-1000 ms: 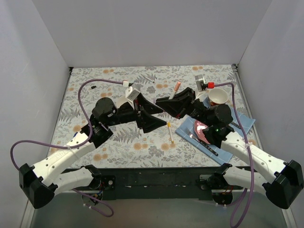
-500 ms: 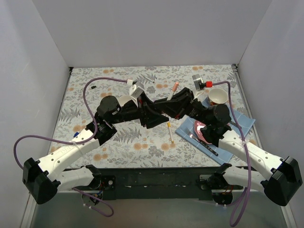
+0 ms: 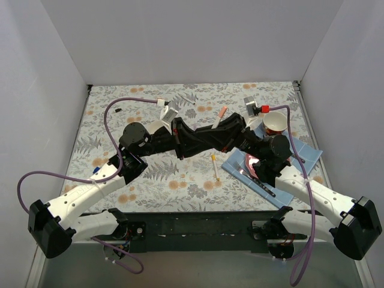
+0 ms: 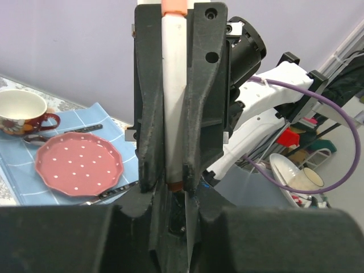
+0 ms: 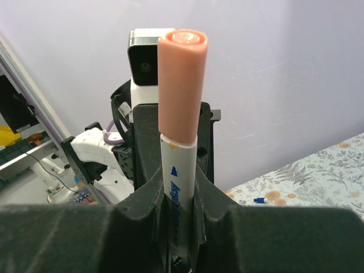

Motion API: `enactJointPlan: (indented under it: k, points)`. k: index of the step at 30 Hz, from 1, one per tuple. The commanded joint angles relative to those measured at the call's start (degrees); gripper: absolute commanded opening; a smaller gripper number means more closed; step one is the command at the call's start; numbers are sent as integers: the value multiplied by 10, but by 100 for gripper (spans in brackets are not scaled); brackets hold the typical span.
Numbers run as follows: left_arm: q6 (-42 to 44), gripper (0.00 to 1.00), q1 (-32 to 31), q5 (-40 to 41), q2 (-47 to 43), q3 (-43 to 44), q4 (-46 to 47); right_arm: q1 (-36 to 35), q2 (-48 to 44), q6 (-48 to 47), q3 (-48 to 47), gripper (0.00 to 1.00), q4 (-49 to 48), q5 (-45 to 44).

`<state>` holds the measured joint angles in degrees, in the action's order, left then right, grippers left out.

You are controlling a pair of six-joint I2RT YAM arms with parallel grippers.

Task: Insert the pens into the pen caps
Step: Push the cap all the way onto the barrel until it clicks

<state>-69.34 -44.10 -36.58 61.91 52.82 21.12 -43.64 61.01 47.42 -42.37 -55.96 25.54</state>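
Note:
My right gripper [image 5: 180, 200] is shut on a white pen [image 5: 181, 187] whose far end wears an orange-pink pen cap [image 5: 182, 85]. From above, both grippers meet over the middle of the cloth, and the capped pen [image 3: 221, 115] sticks up from the right gripper [image 3: 210, 133]. My left gripper [image 4: 176, 196] is shut, its tips just below the pen's [image 4: 173, 85] lower end; whether they pinch it I cannot tell. Another pen [image 3: 214, 167] with an orange-yellow end lies flat on the cloth. A small blue piece [image 3: 96, 170] and a black cap [image 3: 118, 110] lie at the left.
A pink dotted plate [image 3: 252, 165], a fork and spoon [image 3: 259, 181] and a cup [image 3: 276, 122] sit on a blue napkin [image 3: 302, 153] at the right. A grey block with a red part [image 3: 255, 105] sits on my right arm's wrist. White walls enclose the flowered cloth [image 3: 180, 180].
My left gripper has barely moved, but its jaws have gone from open to shut. The right gripper kept its hold on the pen and barely moved.

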Motion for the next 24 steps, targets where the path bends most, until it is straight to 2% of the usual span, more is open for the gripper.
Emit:
enactJointPlan:
  k: [1,3,10,13,19,24]
  points:
    - [-12,1,-3,1,-2,-2,34,-7,-1,7,4,1,-29,5]
    - [-14,0,-3,3,-3,-4,33,-8,-1,6,4,2,-28,7]
    - [-24,0,-3,5,-28,-39,46,-8,-19,-9,4,32,6,-15]
    - [-26,0,-3,12,-43,-54,47,-7,-35,-24,6,38,31,-39]
    - [-19,0,-3,27,-70,-66,34,-8,-61,-42,10,43,74,-77]
    - [-14,0,-3,25,-78,-67,25,-7,-66,-44,12,41,80,-87]
